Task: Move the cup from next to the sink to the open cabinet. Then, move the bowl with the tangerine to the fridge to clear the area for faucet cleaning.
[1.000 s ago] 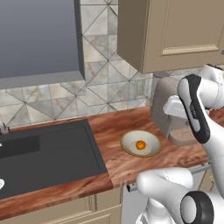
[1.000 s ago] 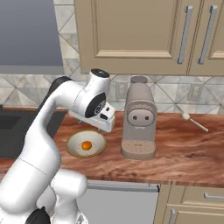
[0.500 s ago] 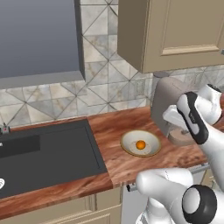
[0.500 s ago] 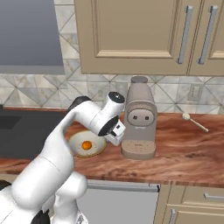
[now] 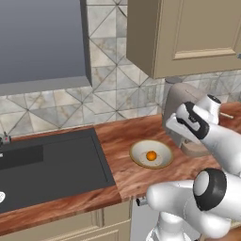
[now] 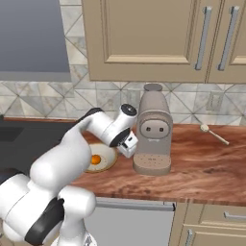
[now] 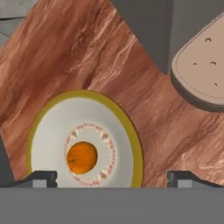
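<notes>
Left base view: the arm has swung down and forward since a second ago; the gripper now hangs low, just right of the bowl and in front of the coffee machine. The bowl sits on the worktop right of the sink, with the tangerine inside. No cup is beside the sink, so I judge the bowl step is in hand.

Right base view: the gripper is between the bowl and the coffee machine, very near the machine. A spoon lies well beyond it.

Hand view: jaws spread wide, empty. The bowl is left of centre and the machine's base crowds the other side.
</notes>
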Controlling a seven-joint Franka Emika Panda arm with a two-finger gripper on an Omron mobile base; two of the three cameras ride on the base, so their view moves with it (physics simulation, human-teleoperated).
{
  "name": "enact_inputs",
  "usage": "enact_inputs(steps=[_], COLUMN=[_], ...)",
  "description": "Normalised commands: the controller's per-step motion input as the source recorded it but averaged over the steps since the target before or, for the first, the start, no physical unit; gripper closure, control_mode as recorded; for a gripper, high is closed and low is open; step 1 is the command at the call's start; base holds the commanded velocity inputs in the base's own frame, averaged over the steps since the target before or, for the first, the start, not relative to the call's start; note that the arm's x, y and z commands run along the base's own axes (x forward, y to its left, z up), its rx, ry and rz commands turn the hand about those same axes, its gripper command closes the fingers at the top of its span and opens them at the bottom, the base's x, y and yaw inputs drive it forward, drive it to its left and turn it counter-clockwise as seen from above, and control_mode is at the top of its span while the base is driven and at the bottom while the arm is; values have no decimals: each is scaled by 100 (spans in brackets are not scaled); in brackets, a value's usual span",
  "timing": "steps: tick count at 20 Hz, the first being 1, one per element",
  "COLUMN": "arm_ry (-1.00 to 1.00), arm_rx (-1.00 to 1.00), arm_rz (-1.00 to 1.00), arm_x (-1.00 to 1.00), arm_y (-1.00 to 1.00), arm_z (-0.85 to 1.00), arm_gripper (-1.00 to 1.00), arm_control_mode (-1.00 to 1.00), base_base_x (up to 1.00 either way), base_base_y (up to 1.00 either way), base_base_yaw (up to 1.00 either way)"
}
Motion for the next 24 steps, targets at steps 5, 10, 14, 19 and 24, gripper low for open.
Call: enact_inputs(steps=[5, 10, 14, 19, 24], arm_ry=[14, 6, 0, -5, -3], arm_rx=[0, 0, 0, 0, 0], arm_rz=[0, 0, 0, 0, 0], arm_x=[0, 0, 0, 0, 0], arm_y=[-1, 0, 0, 0, 0], arm_z=[-55, -58, -38, -24, -22], arm_gripper=[-100, -100, -100, -100, -100], arm_control_mode=[-100, -100, -100, -100, -100], base_base_x=[0, 0, 0, 0, 0], base_base_y=[0, 0, 0, 0, 0], base_base_yaw=[0, 0, 0, 0, 0])
